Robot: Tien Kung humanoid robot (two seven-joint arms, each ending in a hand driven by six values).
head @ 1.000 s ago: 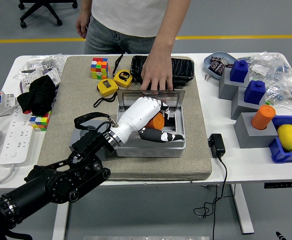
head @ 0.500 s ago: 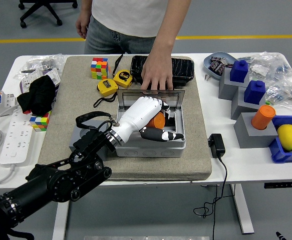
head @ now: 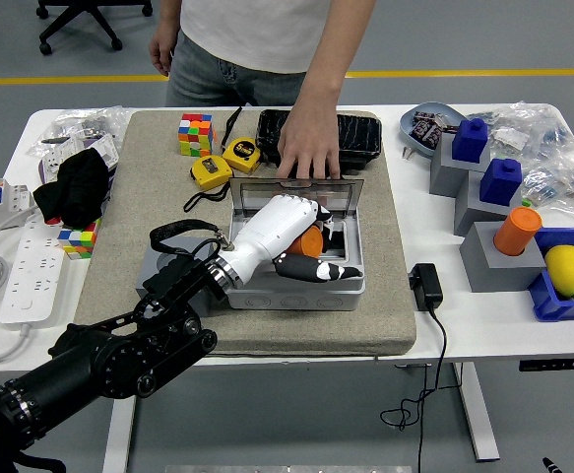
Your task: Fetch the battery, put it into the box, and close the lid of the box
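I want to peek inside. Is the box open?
Open. The box has its lid tipped back under a person's hand.

A white rectangular worktop point(head: 434, 330) carries a large grey-beige felt mat point(head: 385, 246) across its middle. Left of the mat lies a white power strip point(head: 21, 271); right of it lie a black power adapter point(head: 425, 286) and grey stepped blocks point(head: 483, 258).

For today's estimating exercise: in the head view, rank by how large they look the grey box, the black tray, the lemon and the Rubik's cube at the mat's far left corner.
1. grey box
2. black tray, partly hidden by the person's hand
3. lemon
4. Rubik's cube
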